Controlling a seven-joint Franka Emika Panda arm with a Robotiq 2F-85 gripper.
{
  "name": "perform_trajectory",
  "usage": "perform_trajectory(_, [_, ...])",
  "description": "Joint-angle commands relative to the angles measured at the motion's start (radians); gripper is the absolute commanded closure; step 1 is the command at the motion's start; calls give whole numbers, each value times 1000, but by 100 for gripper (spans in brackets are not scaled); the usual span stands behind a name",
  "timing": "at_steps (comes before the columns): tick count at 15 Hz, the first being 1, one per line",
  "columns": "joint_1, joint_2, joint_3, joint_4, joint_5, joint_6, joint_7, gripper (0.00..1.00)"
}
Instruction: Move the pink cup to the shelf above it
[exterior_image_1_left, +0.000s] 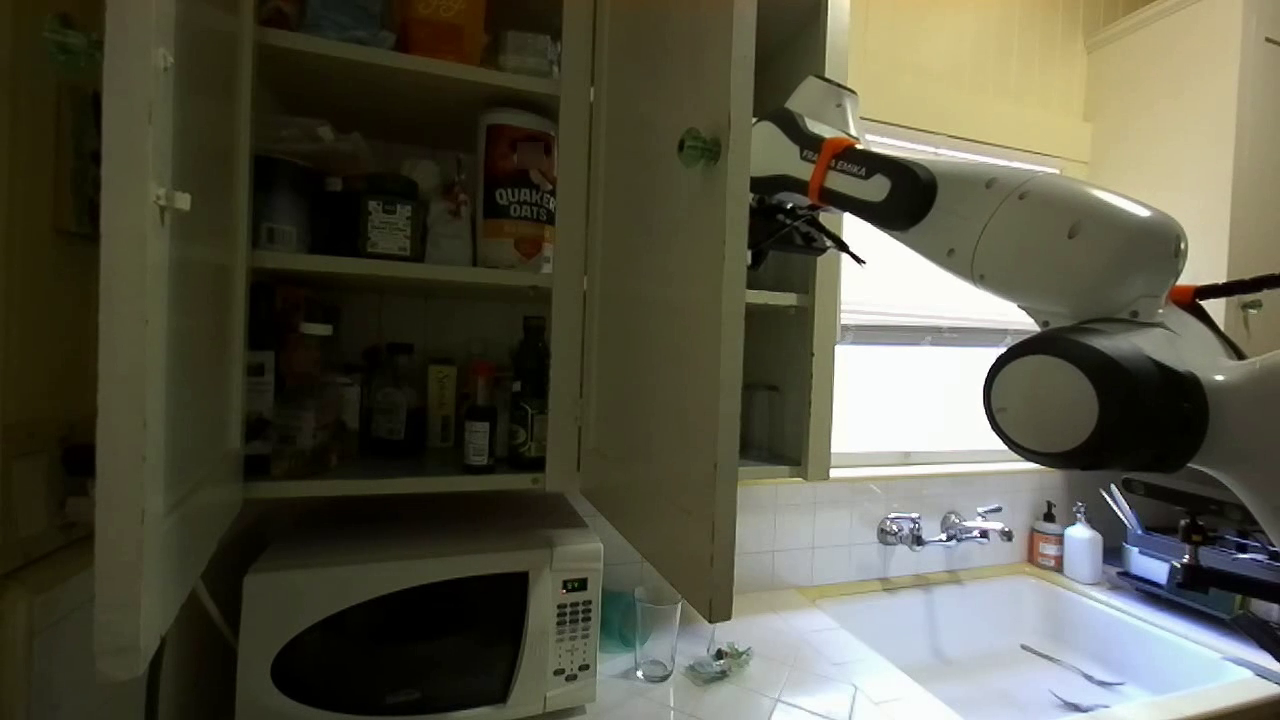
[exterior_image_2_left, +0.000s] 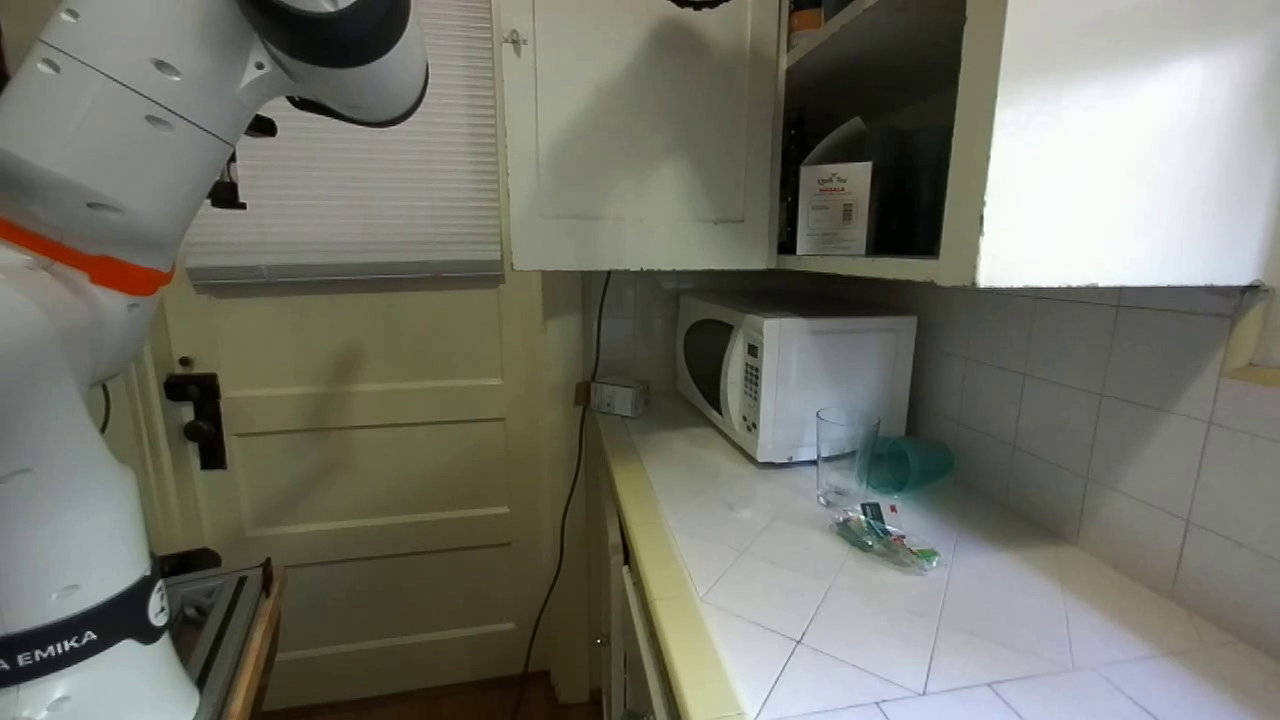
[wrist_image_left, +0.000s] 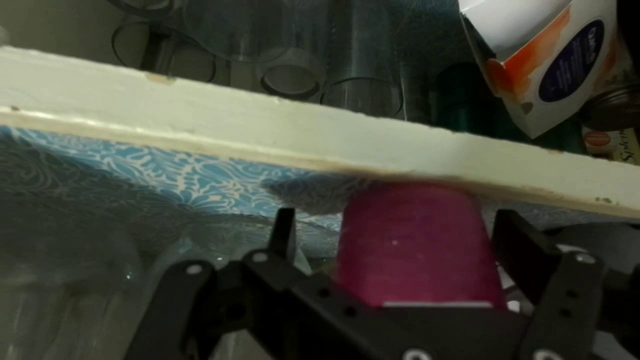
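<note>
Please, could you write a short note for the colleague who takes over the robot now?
Gripper: open, with the pink cup between its jaws; a gap on one side, contact on the other unclear.
Cup: at the front edge of the white shelf, apparently standing on it.
Done: the cup is up at the shelf.
Remaining: probably check that it stands firmly, then back the gripper away.

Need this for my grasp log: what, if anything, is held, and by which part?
Nothing is held: the tool stands open around the pink cup, with a gap between cup and one finger.
</note>
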Motion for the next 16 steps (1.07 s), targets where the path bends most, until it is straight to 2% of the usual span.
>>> perform_trajectory(1, [11, -5, -14, 20, -23, -54, 27, 0])
perform_trajectory(8, [25, -58, -12, 14, -25, -145, 20, 0])
perform_trajectory(16, [32, -149, -34, -2, -86, -322, 8, 0])
